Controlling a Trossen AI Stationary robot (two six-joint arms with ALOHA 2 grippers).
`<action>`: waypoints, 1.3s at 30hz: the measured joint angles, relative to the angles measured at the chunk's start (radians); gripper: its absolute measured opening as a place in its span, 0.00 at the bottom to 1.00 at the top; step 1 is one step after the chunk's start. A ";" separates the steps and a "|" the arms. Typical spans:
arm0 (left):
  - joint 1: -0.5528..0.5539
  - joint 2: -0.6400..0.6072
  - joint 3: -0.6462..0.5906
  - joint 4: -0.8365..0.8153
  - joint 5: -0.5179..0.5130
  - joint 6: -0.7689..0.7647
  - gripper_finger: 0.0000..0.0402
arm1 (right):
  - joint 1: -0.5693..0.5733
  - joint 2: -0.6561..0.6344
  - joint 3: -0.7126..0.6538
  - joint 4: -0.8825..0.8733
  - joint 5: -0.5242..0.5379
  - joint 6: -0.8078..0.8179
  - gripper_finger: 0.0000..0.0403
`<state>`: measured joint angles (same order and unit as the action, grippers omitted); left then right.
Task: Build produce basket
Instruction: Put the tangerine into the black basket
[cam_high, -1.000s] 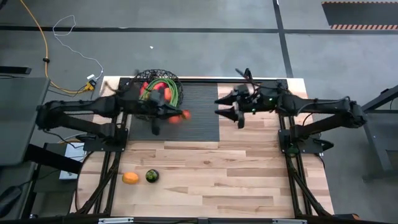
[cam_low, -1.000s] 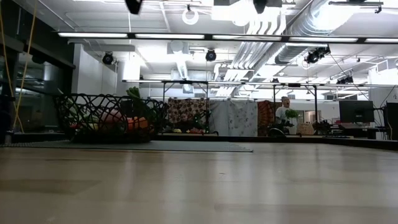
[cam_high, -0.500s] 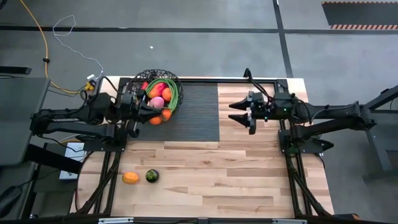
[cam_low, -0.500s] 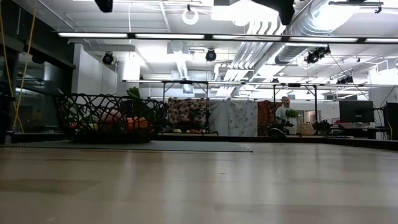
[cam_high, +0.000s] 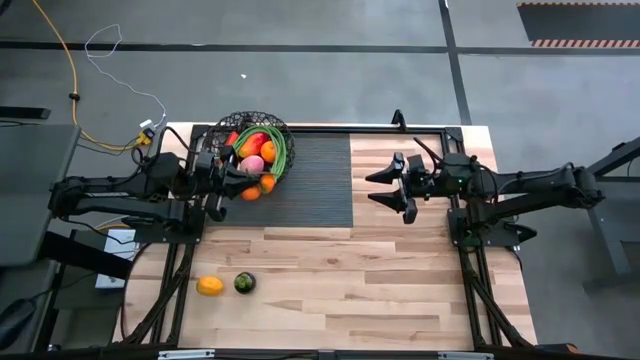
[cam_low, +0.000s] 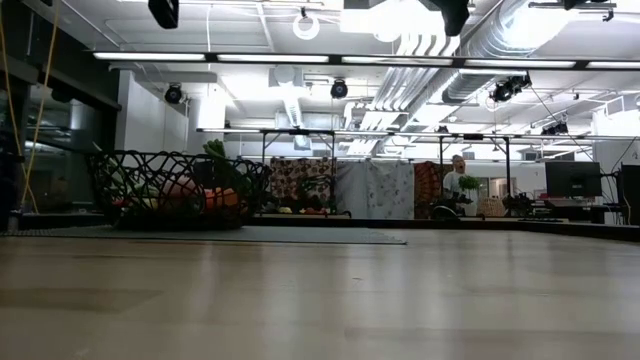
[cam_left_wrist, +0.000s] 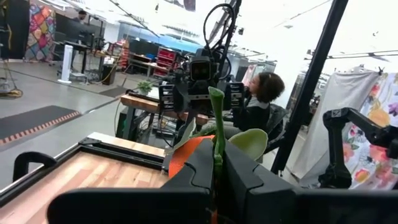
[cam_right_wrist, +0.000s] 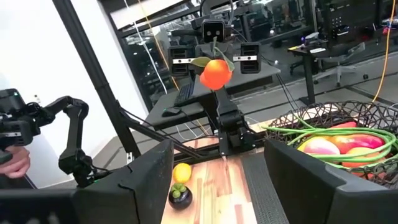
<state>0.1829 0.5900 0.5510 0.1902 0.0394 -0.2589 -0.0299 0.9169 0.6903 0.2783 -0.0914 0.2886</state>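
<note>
A: What moved? Go left to right.

B: Left arm has pulled back toward its own side. The left gripper (cam_high: 238, 178) was out over the dark mat a second ago; now it hangs just beside the basket (cam_high: 262, 122), at the rim nearest it. Right arm has also drawn back; the right gripper (cam_high: 392, 187) is now past the mat's edge, over bare wood.

A: Left gripper state?

B: Fingers together, pinched on the green stem of an orange fruit (cam_high: 250, 193), which dangles from the tip. The right wrist view shows that fruit (cam_right_wrist: 215, 73) with its leaves, hanging in the air.

A: Where's the basket from there?

B: Right next to the left gripper, on the mat's far corner. It holds red, pink and orange produce ringed by long green stalks (cam_high: 281, 152).

A: Anything loose?

B: A yellow-orange fruit (cam_high: 209, 286) and a dark green fruit (cam_high: 243, 283) sit side by side on the wood, well apart from the left gripper, toward the table's near edge.

A: Right gripper?

B: Fingers apart, nothing between them. It points across at the basket, well apart from it.

A: Background?

B: A person (cam_left_wrist: 257, 102) is seated beyond the table in the left wrist view.
</note>
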 joint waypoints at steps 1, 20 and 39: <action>0.000 0.000 0.000 0.000 -0.003 0.000 0.00 | 0.000 0.000 0.000 0.000 0.000 -0.001 0.60; 0.347 0.237 0.303 -0.469 -0.206 0.087 0.00 | -0.003 0.000 0.000 -0.028 -0.004 0.025 0.60; 0.566 0.463 0.096 -0.682 -0.032 0.004 0.00 | -0.003 0.000 0.000 -0.068 0.012 0.028 0.60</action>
<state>0.7486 1.0526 0.6472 -0.4923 0.0077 -0.2545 -0.0326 0.9169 0.6903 0.2106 -0.0791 0.3168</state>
